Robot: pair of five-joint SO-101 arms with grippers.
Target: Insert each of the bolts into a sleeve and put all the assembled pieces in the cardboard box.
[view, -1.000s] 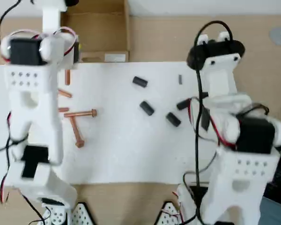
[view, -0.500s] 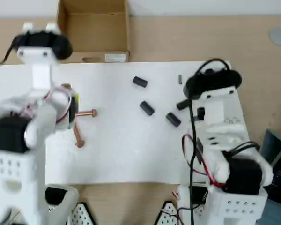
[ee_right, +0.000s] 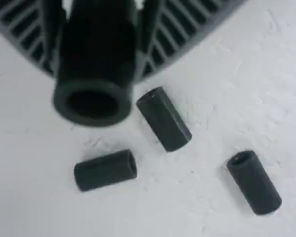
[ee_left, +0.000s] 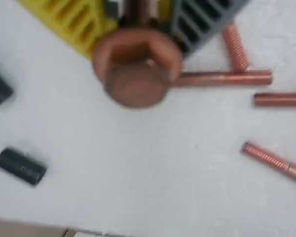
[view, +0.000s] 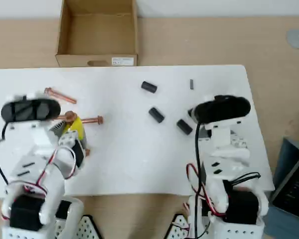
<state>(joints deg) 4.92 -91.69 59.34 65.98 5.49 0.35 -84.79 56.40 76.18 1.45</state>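
Pinching a bolt (ee_left: 136,69) by its shank, the left fingers (ee_left: 71,22) hang well apart from the sleeve (ee_right: 94,89), which the right fingers (ee_right: 187,27) clamp bore-outward. Bolt and sleeve axes seem unaligned.

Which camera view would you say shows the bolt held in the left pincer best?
The left wrist view: the bolt faces the camera head-on, clamped in the left pincer. The high view gives a small copper glimpse beside the yellow finger; the right wrist view faces the sleeves.
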